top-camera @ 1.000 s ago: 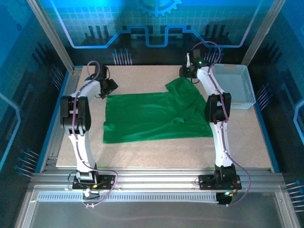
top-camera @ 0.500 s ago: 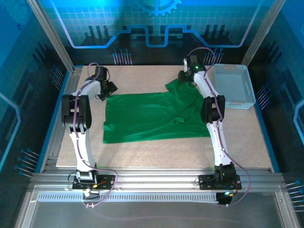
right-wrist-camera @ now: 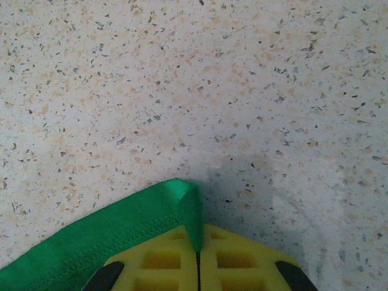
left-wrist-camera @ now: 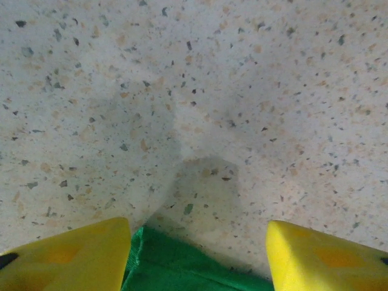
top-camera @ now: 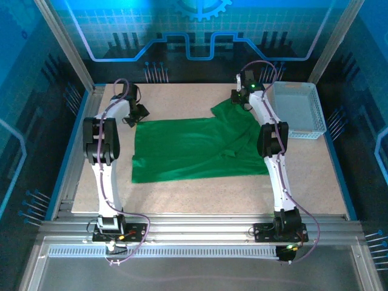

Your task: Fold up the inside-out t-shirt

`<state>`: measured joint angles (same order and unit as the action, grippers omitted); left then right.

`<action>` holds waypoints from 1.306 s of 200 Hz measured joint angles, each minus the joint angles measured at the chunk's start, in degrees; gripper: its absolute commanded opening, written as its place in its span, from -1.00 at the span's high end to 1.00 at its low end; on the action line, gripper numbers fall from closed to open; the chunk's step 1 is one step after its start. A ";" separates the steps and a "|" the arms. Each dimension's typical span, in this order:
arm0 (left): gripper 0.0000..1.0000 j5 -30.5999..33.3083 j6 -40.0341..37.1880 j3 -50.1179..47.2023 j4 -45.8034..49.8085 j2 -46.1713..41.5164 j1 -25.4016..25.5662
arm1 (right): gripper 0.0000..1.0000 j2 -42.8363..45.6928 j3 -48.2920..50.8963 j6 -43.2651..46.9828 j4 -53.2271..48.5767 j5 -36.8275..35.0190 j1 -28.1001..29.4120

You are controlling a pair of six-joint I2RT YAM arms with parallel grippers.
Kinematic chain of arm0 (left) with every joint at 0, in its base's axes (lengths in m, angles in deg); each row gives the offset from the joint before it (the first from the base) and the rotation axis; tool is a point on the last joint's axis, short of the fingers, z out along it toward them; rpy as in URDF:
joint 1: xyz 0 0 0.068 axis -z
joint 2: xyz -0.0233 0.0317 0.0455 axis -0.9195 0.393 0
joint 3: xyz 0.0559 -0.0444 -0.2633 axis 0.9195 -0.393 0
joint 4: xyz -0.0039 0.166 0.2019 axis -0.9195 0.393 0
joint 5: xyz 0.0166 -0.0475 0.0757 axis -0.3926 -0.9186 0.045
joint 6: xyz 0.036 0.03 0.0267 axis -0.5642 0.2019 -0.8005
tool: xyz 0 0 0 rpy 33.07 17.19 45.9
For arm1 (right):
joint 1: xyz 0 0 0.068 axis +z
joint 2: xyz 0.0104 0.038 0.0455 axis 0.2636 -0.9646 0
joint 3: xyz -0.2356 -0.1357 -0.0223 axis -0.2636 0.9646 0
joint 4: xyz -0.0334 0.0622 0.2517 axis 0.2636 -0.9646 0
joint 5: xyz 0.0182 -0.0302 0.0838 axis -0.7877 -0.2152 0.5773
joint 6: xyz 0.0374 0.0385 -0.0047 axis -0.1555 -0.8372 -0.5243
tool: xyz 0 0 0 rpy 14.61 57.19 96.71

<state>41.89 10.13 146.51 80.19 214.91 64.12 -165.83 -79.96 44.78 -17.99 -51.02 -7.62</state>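
Observation:
The inside-out t-shirt lies spread across the middle of the table, bright green, with its far right part bunched. My right gripper is at that far right corner. In the right wrist view its yellow jaws are pressed together, pinching a stitched hem corner of the t-shirt. My left gripper sits at the shirt's far left corner. In the left wrist view its yellow fingers stand apart on either side of the green corner, not gripping it.
A white mesh basket stands at the back right of the speckled table, right of my right arm. Bare tabletop lies beyond the shirt's far edge and along the near edge.
My right gripper has closed on the shirt's far right corner. My left gripper's fingers have narrowed a little and stay at the far left corner. The shirt has barely shifted.

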 measured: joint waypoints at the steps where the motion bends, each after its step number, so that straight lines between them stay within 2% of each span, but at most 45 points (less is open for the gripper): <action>1: -0.15 0.00 0.02 0.00 0.11 0.04 0.00 | 0.88 0.00 0.00 -0.02 0.00 0.00 0.00; 37: 0.02 -0.02 0.04 0.00 0.81 0.26 -0.11 | 0.93 0.00 0.00 -0.63 0.02 0.61 -0.31; 68: 0.27 -0.24 -0.22 0.00 1.20 0.26 -0.20 | 1.00 0.00 0.00 -0.87 -0.02 0.63 -0.57; 152: 1.00 -0.81 -0.74 -0.28 1.77 0.17 -0.20 | 1.00 0.22 0.02 -1.70 -0.59 1.11 -0.81; 201: 1.00 0.52 -0.83 -10.80 -3.02 -7.39 -0.90 | 1.00 5.95 2.71 -1.73 -1.11 1.97 -1.64; 261: 1.00 0.63 -0.94 -17.07 -10.60 -15.96 -1.70 | 1.00 15.37 6.32 -1.66 -0.83 3.45 -2.54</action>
<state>42.52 9.19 129.44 69.59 198.96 62.41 -150.47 -73.64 43.12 -18.82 -47.57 -10.16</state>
